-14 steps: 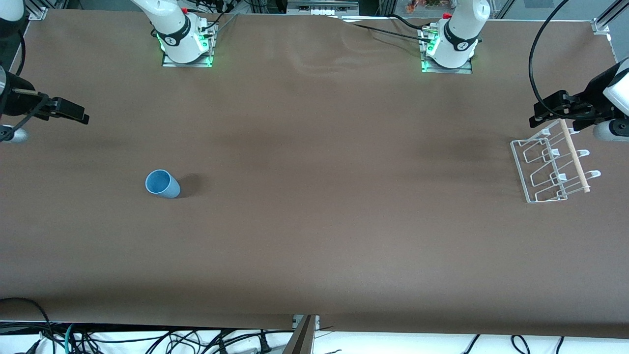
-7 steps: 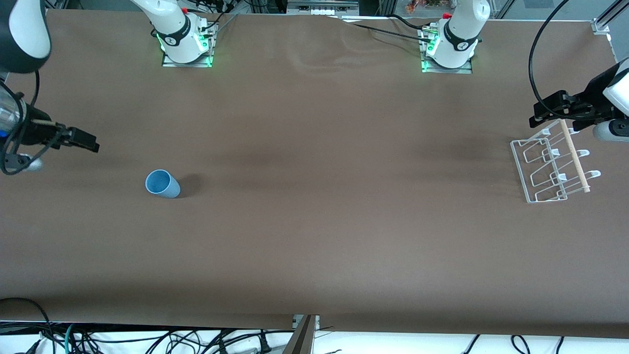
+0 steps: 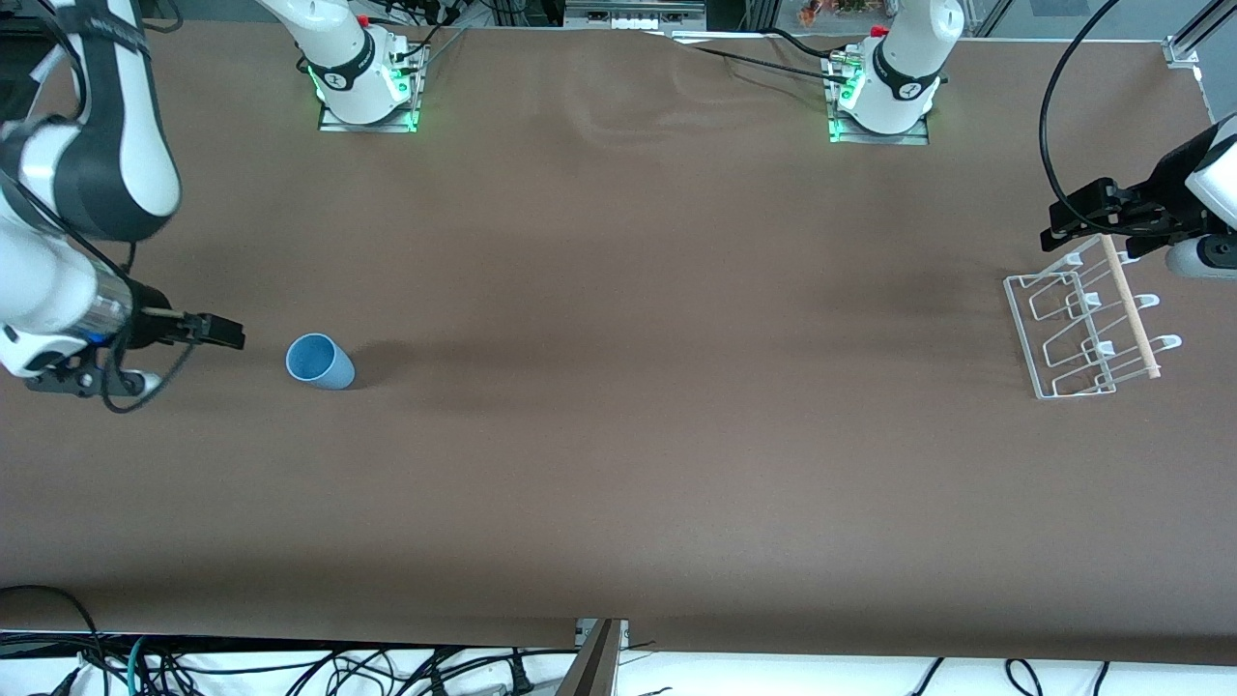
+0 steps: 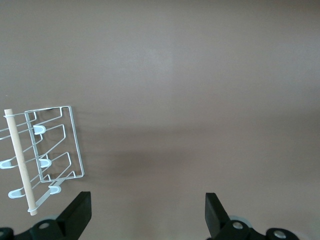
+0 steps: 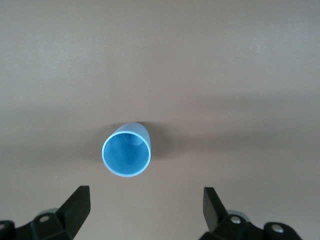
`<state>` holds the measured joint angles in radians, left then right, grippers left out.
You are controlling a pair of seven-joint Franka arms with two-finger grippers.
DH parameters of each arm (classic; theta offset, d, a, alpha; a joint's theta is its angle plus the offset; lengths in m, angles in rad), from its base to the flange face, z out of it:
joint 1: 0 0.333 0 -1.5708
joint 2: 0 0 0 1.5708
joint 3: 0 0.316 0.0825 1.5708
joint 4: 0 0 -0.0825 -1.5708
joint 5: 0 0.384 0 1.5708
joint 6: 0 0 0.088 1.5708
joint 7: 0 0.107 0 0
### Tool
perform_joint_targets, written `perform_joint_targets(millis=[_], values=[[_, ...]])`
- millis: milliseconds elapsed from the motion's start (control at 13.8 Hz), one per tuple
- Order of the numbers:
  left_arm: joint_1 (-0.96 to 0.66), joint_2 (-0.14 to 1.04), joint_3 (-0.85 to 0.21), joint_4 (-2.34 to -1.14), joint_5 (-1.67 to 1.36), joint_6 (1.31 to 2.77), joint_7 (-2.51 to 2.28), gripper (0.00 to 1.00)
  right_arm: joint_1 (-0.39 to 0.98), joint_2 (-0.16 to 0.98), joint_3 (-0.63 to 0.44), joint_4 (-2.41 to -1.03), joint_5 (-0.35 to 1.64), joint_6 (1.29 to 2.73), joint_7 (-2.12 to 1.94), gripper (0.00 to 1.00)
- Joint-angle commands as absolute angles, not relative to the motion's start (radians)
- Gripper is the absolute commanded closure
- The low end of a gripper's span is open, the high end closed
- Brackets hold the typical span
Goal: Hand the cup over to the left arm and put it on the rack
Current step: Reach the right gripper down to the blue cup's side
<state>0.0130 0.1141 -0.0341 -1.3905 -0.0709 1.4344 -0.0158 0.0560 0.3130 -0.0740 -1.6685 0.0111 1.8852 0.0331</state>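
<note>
The table (image 3: 618, 435) is a wide, matte brown sheet, faintly rippled near the robot bases. At the left arm's end stands the rack (image 3: 1082, 333), thin white wire bent into upright prongs with one pale wooden rod along its edge. The left gripper (image 3: 1073, 227) waits over the rack's edge, fingers spread, nothing between them.

The cup (image 3: 319, 362) stands upright on the table toward the right arm's end, well apart from the rack. It is a smooth light blue plastic tumbler, slightly tapered, mouth up, so its long axis is vertical. The right gripper (image 3: 227, 335) is by far the nearer one: in the front view it sits just at the cup's 9 o'clock, still high above the table, not touching. In the right wrist view the cup (image 5: 126, 150) lies ahead of the spread, empty fingers (image 5: 75, 205), a little toward one of them. Likely next, a short straight advance and a squeeze on the wall.
</note>
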Motion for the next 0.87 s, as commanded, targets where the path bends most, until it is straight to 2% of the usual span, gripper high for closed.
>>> perform_joint_targets(millis=[0, 435, 580, 653, 725, 798], values=[[0.014, 0.112, -0.031, -1.39, -0.09, 1.437, -0.006, 0.0, 0.061, 0.285, -0.08, -1.839, 0.011, 2.072, 0.021, 0.0], [0.015, 0.112, -0.031, -1.391, -0.089, 1.436, -0.006, 0.0, 0.063, 0.287, -0.08, -2.117, 0.012, 2.412, 0.02, 0.0], [0.015, 0.112, -0.029, -1.391, -0.09, 1.436, -0.006, 0.0, 0.063, 0.296, -0.08, -2.128, 0.012, 2.428, 0.015, 0.0], [0.015, 0.112, -0.029, -1.391, -0.091, 1.437, -0.006, 0.0, 0.061, 0.299, -0.08, -2.128, 0.012, 2.434, 0.006, 0.05], [0.014, 0.118, -0.029, -1.39, -0.087, 1.437, -0.009, 0.0, 0.061, 0.31, -0.08, -2.126, 0.012, 2.434, -0.001, 0.41], [0.012, 0.127, -0.031, -1.39, -0.086, 1.439, -0.008, 0.0, 0.061, 0.32, -0.08, -2.125, 0.014, 2.433, 0.002, 0.81]])
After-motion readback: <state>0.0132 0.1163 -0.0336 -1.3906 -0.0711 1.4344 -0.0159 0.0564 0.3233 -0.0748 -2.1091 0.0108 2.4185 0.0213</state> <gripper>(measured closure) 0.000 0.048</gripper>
